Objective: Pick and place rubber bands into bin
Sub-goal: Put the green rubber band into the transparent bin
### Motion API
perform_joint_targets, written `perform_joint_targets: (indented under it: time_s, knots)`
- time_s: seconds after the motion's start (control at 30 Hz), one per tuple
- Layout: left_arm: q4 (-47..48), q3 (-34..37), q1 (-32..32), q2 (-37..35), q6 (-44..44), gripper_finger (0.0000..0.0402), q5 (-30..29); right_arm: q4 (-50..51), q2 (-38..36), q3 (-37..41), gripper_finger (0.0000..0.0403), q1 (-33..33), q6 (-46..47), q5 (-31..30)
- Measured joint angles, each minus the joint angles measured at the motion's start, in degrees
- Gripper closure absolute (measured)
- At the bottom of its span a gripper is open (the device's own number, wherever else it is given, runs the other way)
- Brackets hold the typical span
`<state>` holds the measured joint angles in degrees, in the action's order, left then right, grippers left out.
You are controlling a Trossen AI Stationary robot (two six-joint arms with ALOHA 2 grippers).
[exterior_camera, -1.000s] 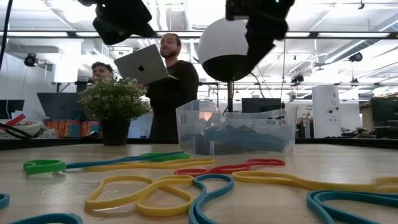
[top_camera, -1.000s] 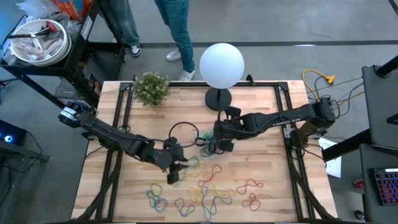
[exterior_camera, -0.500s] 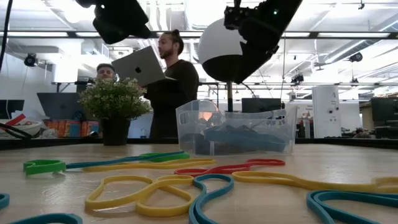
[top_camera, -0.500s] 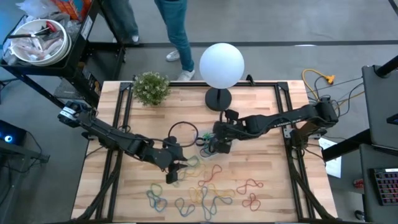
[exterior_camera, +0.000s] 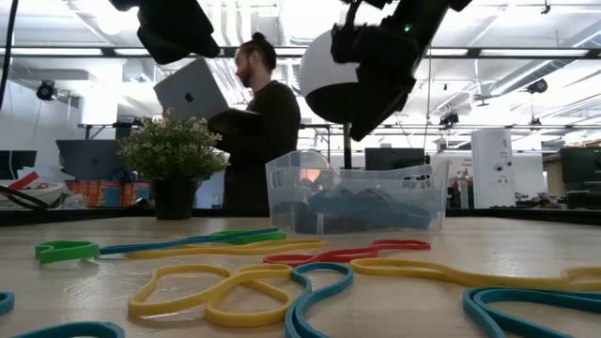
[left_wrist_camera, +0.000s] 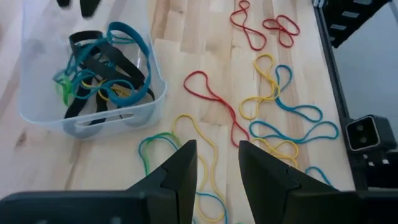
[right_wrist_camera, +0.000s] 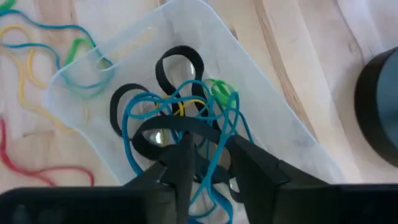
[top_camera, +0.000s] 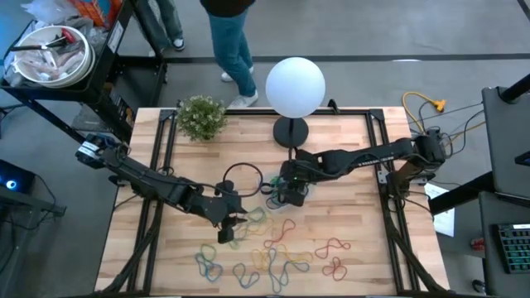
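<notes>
High view: the wooden table [top_camera: 348, 165] carries the clear bin [top_camera: 281, 192] near its middle — black, blue and green bands already inside. The right gripper [top_camera: 291, 196] hangs over the bin, jaws slightly apart, empty. The left gripper [top_camera: 228, 231], jaws apart, hovers left of it above loose rubber bands [top_camera: 277, 252] on the near side.

Wooden slat table [top_camera: 348, 273] filling centre of high view, grey floor [top_camera: 364, 29] running along top. White globe lamp [top_camera: 296, 86] standing at table's far edge, small potted plant [top_camera: 201, 117] sitting to its left. Person with laptop [exterior_camera: 246, 131] standing behind plant in low view. Ceiling lights [exterior_camera: 526, 33] glowing across upper frame.
</notes>
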<state>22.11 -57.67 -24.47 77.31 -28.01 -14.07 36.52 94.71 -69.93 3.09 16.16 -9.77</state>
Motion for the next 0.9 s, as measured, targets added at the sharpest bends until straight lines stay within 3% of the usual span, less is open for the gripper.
perform_joint_targets:
  time_s: [0.23,0.43,0.6,0.9]
  knots:
    - [4.34,0.00,-0.11,0.34,-4.34,0.0299,3.27,1.26,-7.33,0.00,0.0255,4.30,-4.42,5.60]
    - [7.07,0.27,-0.23,1.03,-8.61,0.0299,3.30,2.30,-15.39,0.88,0.0257,12.09,-8.15,3.74]
    - [10.80,0.23,-1.27,2.13,-7.27,0.0299,9.07,1.31,-21.57,3.80,0.0268,19.22,-2.53,3.76]
    - [17.52,0.76,-1.22,5.10,-5.85,0.0299,12.31,-5.82,-29.96,11.02,0.0287,30.37,9.59,-8.42]
